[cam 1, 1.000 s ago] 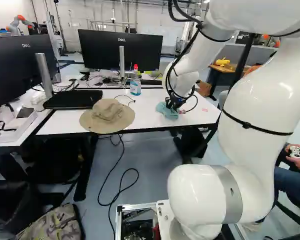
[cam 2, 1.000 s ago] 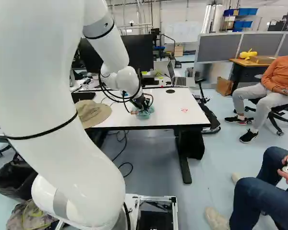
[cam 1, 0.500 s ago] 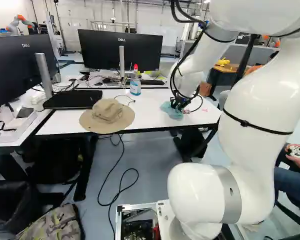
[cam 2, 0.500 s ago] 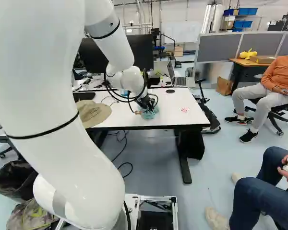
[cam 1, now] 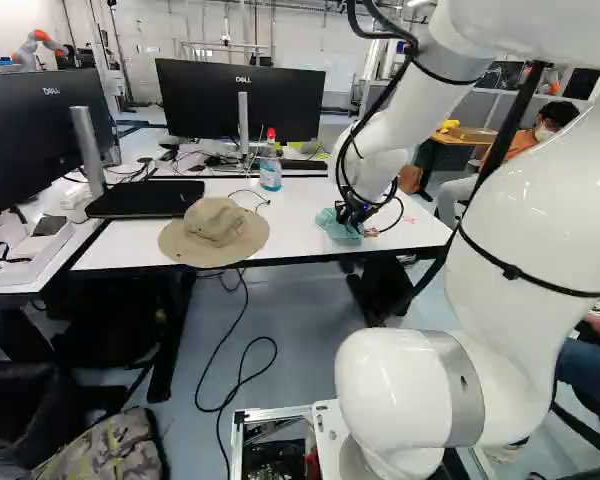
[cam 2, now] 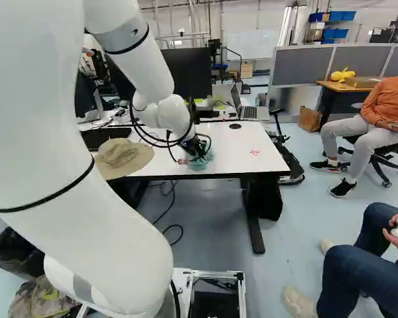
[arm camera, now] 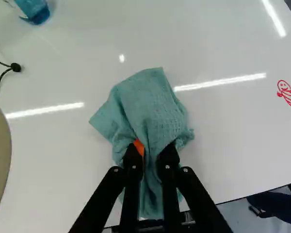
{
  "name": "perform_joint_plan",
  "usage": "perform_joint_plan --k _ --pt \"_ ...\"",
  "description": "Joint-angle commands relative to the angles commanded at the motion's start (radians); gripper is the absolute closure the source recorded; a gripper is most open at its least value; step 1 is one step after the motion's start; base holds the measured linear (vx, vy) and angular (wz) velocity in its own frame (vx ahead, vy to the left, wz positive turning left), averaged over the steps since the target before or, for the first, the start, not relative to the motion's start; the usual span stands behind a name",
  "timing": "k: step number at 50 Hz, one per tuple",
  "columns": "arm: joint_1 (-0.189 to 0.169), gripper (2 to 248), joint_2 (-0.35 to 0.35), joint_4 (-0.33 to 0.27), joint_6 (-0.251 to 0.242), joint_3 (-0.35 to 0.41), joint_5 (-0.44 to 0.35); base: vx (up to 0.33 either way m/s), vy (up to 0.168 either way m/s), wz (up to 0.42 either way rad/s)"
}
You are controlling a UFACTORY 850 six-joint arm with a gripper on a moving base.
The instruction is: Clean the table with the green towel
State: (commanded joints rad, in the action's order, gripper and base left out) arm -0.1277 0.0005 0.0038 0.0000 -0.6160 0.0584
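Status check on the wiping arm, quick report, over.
Gripper shut on green towel. Towel bunched on white tabletop. Red drawing uncovered, off to one side. Tan hat and spray bottle share the table.

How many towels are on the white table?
1: a green cloth towel, gripped in the black two-fingered pincer, right of the tan fabric hat in the left base view. The hat could hide another.

"DELL" readable on the back monitor, near its top edge — same on the left monitor. Bottle label, by the table's far edge — print too small. Red smiling-face mark near the table's right edge.
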Motion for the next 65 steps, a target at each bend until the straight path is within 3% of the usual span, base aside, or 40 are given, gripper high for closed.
perform_joint_plan --k 11,20,39,55,65 --pt "0.04 202 0.024 0.0 0.0 0.024 0.0 0.0 0.0 0.0" --pt "0.064 202 0.0 0.0 0.0 0.0 0.0 0.0 0.0 0.0" --pt "0.055 202 -0.083 0.0 0.0 -0.087 0.0 0.0 0.0 0.0" --pt "0.05 202 -0.057 0.0 0.0 -0.081 0.002 0.0 0.0 0.0" --pt "0.05 202 -0.023 0.0 0.0 -0.073 0.044 0.0 0.0 0.0"
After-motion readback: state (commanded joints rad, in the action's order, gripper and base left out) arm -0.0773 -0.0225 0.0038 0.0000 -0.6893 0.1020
